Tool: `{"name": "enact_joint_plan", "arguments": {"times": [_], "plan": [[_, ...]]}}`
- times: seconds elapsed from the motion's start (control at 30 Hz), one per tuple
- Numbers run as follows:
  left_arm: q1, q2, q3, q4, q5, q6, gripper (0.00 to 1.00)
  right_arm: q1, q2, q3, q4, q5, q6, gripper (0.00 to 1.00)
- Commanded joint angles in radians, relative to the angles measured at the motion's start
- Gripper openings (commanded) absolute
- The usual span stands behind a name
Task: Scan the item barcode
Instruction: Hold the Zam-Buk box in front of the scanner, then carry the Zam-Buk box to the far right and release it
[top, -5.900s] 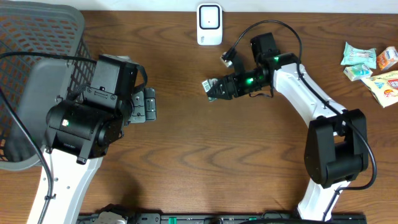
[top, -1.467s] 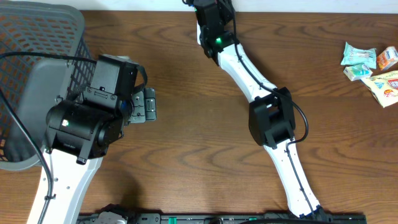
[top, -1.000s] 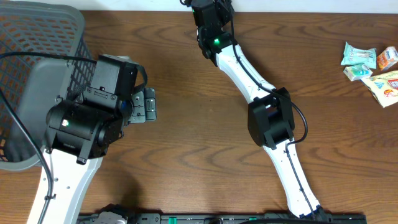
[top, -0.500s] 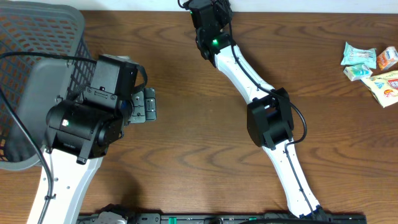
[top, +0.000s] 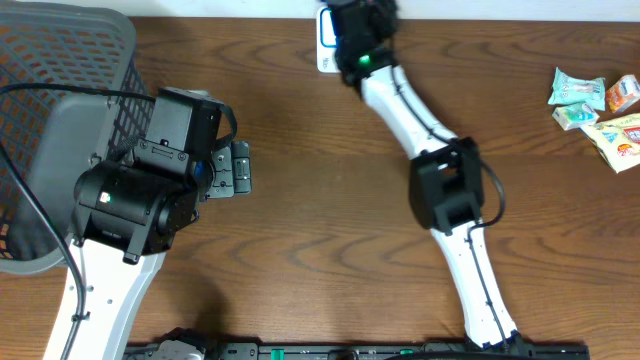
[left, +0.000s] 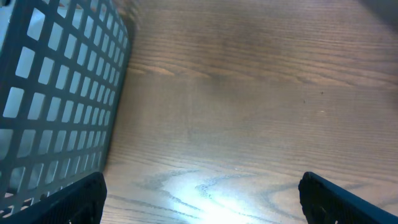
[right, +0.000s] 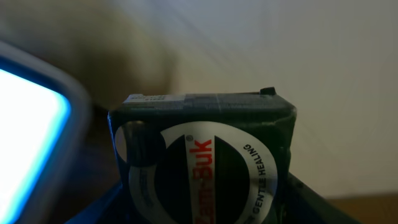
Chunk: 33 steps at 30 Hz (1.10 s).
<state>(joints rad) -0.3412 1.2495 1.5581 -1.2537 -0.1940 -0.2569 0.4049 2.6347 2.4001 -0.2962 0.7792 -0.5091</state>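
Left gripper (top: 238, 168): middle left of the overhead view, jaws spread wide and holding nothing, above bare table (top: 320, 230).
Basket (left: 56, 93): just beside that gripper and filling the upper left. It plays no part in the present step.
Right gripper (right: 202, 211): stretched to the top centre of the overhead view, closed part-way around the box, with fingers at the lower corners of the wrist view.
Box (right: 205, 143): dark green with a round white label. It is gripped upright and held just beside the scanner.
Scanner (top: 323, 50): white, at the top edge, mostly covered by the right wrist. Its blue glow fills the left of the wrist view.
Snack packets (top: 595, 105): upper right, well apart from the action.
Barcode: not visible on any face shown, so I cannot tell which way it points.
Risk: no read, if the coded face is turned away from the window.
Risk: the box nudging the scanner over, since the two are so close.
Risk: the box slipping, if the hold on its lower edge is shallow.
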Motion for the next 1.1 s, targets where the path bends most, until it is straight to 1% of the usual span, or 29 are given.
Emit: {"name": "enact_joint_plan", "arguments": {"times": [0.0,0.1,0.27,0.37,0.43,0.47,0.53,0.63,0.67,0.7,0.77,0.8,0.93,1.07], "plan": [[0.005,0.005,0.008,-0.003,-0.017,0.009,0.98,-0.106,-0.106,-0.001,-0.068,0.053,0.152,0.44],[0.005,0.005,0.008,-0.003,-0.017,0.009,0.98,-0.197,-0.136,-0.001,-0.196,0.053,0.261,0.45],[0.005,0.005,0.008,-0.003,-0.017,0.009,0.98,-0.361,-0.148,-0.001,-0.440,0.013,0.411,0.50],[0.005,0.005,0.008,-0.003,-0.017,0.009,0.98,-0.467,-0.148,-0.001,-0.584,-0.111,0.506,0.52],[0.005,0.005,0.008,-0.003,-0.017,0.009,0.98,-0.538,-0.148,-0.001,-0.652,-0.211,0.546,0.50],[0.005,0.005,0.008,-0.003,-0.017,0.009,0.98,-0.568,-0.148,-0.001,-0.674,-0.255,0.563,0.51],[0.005,0.005,0.008,-0.003,-0.017,0.009,0.98,-0.621,-0.148,-0.001,-0.711,-0.347,0.568,0.60],[0.005,0.005,0.008,-0.003,-0.017,0.009,0.98,-0.687,-0.148,-0.001,-0.756,-0.416,0.568,0.64],[0.005,0.005,0.008,-0.003,-0.017,0.009,0.98,-0.702,-0.148,-0.001,-0.766,-0.423,0.568,0.67],[0.005,0.005,0.008,-0.003,-0.017,0.010,0.98,-0.715,-0.148,-0.001,-0.773,-0.424,0.568,0.73],[0.005,0.005,0.008,-0.003,-0.017,0.009,0.98,-0.735,-0.148,-0.001,-0.784,-0.424,0.568,0.96],[0.005,0.005,0.008,-0.003,-0.017,0.009,0.98,-0.741,-0.148,-0.001,-0.787,-0.424,0.568,0.99],[0.005,0.005,0.008,-0.003,-0.017,0.010,0.98,-0.748,-0.151,-0.001,-0.794,-0.463,0.571,0.99],[0.005,0.005,0.008,-0.003,-0.017,0.010,0.98,-0.737,-0.182,0.000,-0.811,-0.526,0.617,0.99]]}}
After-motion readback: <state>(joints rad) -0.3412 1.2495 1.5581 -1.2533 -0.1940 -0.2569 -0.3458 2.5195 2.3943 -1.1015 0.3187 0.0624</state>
